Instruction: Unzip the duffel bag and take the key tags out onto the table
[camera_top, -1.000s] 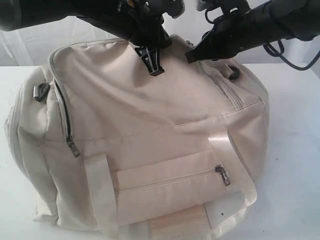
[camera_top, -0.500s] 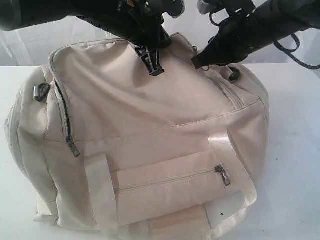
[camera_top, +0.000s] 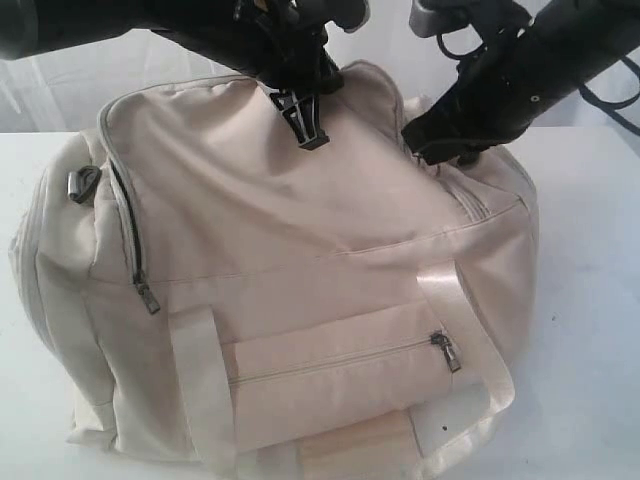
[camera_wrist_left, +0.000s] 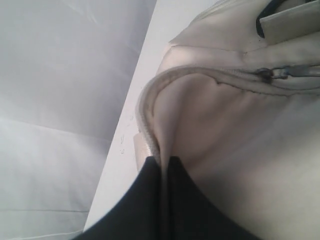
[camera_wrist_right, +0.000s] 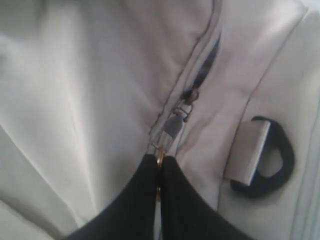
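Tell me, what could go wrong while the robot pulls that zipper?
The right gripper pinches only the small zipper ring, so it might slip out. The left gripper holds just a thin edge of the duffel bag; if that slips, the soft bag may slide instead of unzipping. Loose fabric beside the zipper could snag.

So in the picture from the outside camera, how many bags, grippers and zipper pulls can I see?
Duffel bag: 1
Grippers: 2 (left gripper, right gripper)
Zipper pulls: 2 (side zipper pull, front zipper pull)
Total: 5
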